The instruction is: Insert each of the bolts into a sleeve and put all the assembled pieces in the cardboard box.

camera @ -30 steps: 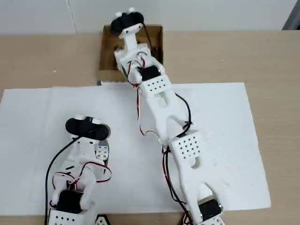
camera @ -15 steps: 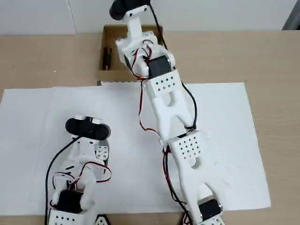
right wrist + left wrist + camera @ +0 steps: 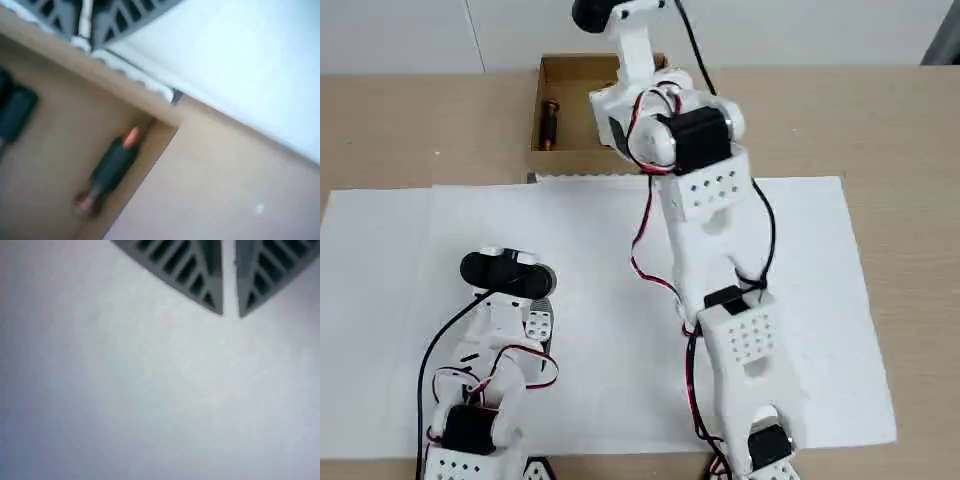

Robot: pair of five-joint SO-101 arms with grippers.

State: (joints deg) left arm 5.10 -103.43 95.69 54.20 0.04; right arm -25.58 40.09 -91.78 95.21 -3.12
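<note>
One assembled piece (image 3: pixel 548 120) lay along the left wall of the cardboard box (image 3: pixel 570 62), upper centre of the high view, probably set there to leave floor for more. The right gripper (image 3: pixel 87 45) hung over the box's near rim, jaws nearly together and empty, which suits a delivery already made. The left gripper (image 3: pixel 231 312), equally narrow and empty, sat low over the white paper (image 3: pixel 400 260) at lower left, seemingly parked clear.

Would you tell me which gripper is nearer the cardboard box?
Right. The right gripper is above the cardboard box; the left gripper is over the white paper, away from it.
</note>
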